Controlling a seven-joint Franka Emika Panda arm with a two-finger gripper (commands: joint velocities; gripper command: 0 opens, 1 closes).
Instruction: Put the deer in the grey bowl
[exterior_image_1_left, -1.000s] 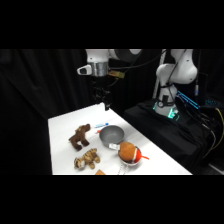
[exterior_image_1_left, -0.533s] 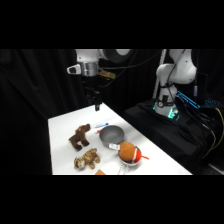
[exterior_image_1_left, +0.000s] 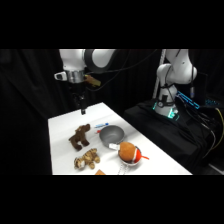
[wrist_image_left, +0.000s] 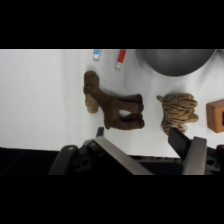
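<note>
Deer (exterior_image_1_left: 80, 137), dark brown plush, lies on its side on the white counter (exterior_image_1_left: 62, 125), just left of the grey bowl (exterior_image_1_left: 111, 135) and apart from it. In the wrist view the deer (wrist_image_left: 114, 106) lies below the gripper (wrist_image_left: 145, 142), whose fingers (wrist_image_left: 187, 147) are spread open with nothing between them. From the side, the gripper (exterior_image_1_left: 82, 107) hangs above the counter's far part, beyond the deer and clear of it. A tan striped plush toy (exterior_image_1_left: 86, 159) sits near the deer at the front. Right of it, a white bowl (exterior_image_1_left: 131, 159) holds an orange ball (exterior_image_1_left: 128, 150).
</note>
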